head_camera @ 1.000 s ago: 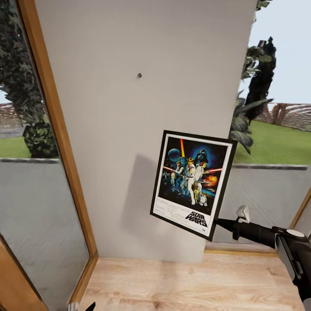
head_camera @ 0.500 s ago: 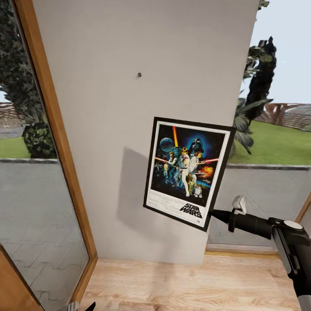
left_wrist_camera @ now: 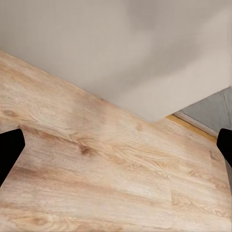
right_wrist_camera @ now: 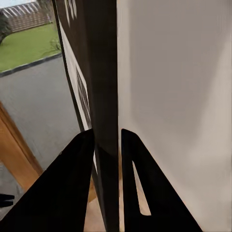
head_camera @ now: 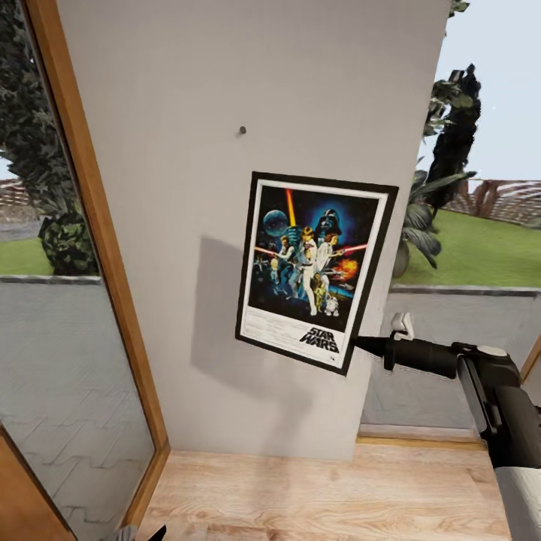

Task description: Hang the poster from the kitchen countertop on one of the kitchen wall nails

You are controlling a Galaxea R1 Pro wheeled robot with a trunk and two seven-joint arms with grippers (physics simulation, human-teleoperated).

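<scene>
Since a second ago your right pincer (head_camera: pixel 359 344), pinching the black-framed Star Wars poster (head_camera: pixel 314 269) by its corner, rose toward the tiny dark nail (head_camera: pixel 242 130) above it; a tilted frame could miss.

The right arm reaches forward, its right gripper (head_camera: pixel 362 346) clamped on the poster's (head_camera: pixel 312 270) lower corner; the left gripper (left_wrist_camera: pixel 116 150) hangs low, fingers spread.

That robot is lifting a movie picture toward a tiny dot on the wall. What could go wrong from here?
1. The right pincer pinches the black-framed Star Wars poster only at its lower right corner, so the frame might swivel or slip out.
2. The small dark nail on the light-grey wall panel sits above and left of the poster's top edge; the tilted frame could miss it or scrape the wall.
</scene>
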